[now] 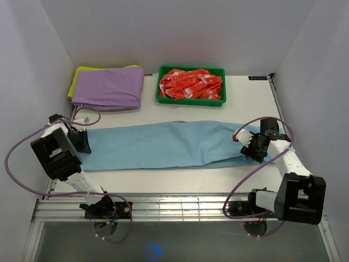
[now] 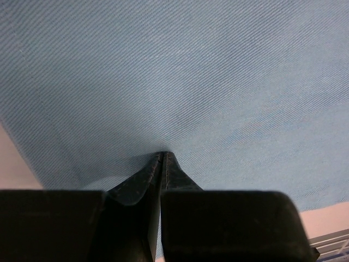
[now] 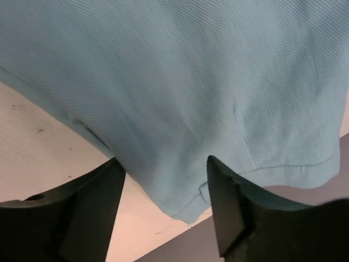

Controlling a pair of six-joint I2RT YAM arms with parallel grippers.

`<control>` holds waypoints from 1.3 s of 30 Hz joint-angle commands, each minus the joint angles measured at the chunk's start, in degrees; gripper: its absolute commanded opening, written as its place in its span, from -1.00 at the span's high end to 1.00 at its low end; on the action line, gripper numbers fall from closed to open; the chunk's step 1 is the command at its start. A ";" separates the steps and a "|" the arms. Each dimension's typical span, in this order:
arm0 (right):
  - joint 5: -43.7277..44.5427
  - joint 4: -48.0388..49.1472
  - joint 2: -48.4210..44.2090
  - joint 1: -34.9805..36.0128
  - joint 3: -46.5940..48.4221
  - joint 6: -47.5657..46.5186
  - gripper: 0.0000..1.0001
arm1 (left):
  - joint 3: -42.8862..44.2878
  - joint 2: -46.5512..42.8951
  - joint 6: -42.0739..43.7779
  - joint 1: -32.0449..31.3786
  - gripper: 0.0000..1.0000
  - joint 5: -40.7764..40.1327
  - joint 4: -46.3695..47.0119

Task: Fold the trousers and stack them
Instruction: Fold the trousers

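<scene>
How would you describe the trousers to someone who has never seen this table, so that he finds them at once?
On the white table, find the green tray and the purple folded garment at the back. In front of them the trousers lie as one long strip across the table. Only they are plain sky-blue and spread flat.

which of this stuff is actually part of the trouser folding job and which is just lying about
Part of the job: trousers; left gripper, shut on their cloth; right gripper, open at their edge; purple folded garment and yellow cloth under it, the stack they go on.
Just lying about: green tray; red-and-white cloth in it.
</scene>
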 commanded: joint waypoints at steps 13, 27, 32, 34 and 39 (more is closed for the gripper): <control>-12.78 -14.65 17.08 -24.66 25.22 18.08 -0.09 | 3.00 7.67 5.24 3.17 0.68 -13.18 5.40; -22.54 -7.97 28.16 -29.87 30.04 28.82 -0.15 | 2.48 7.41 4.54 3.09 0.67 -12.65 4.87; -26.94 -8.15 32.82 -29.87 33.22 30.58 -0.24 | 2.39 7.58 4.36 3.17 0.67 -12.74 4.61; -28.16 -8.67 35.01 -29.87 34.10 30.93 -0.25 | 2.57 7.76 4.18 3.09 0.67 -12.57 4.26; -30.98 -12.45 38.10 -29.87 36.91 30.06 -0.07 | 3.00 8.02 4.09 3.09 0.67 -13.01 4.17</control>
